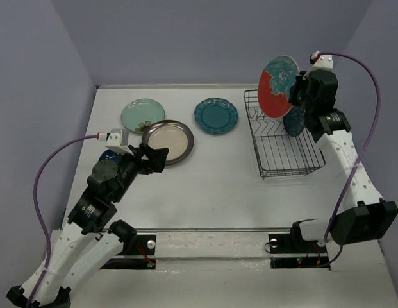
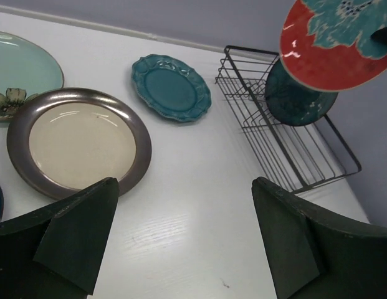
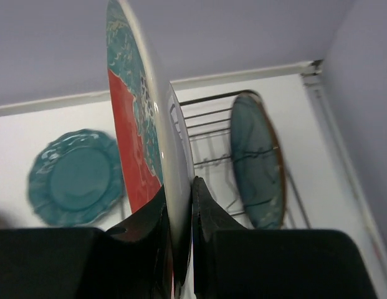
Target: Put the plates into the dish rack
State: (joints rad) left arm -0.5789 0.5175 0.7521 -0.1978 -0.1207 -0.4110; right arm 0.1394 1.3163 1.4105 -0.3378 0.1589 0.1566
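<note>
The right gripper is clamped on the right edge of a red and teal plate and holds it on edge above the far end of the dish rack, not yet down between the tines. The left gripper is wide apart and holds nothing. The black wire rack stands at the right side of the table and contains only one small dark teal plate, upright. So the task seems near its beginning. On the table to the left lie the cream plate with brown rim, the mint green plate and the scalloped teal plate, all flat. A dark blue plate is perhaps under the left arm, mostly hidden.
</note>
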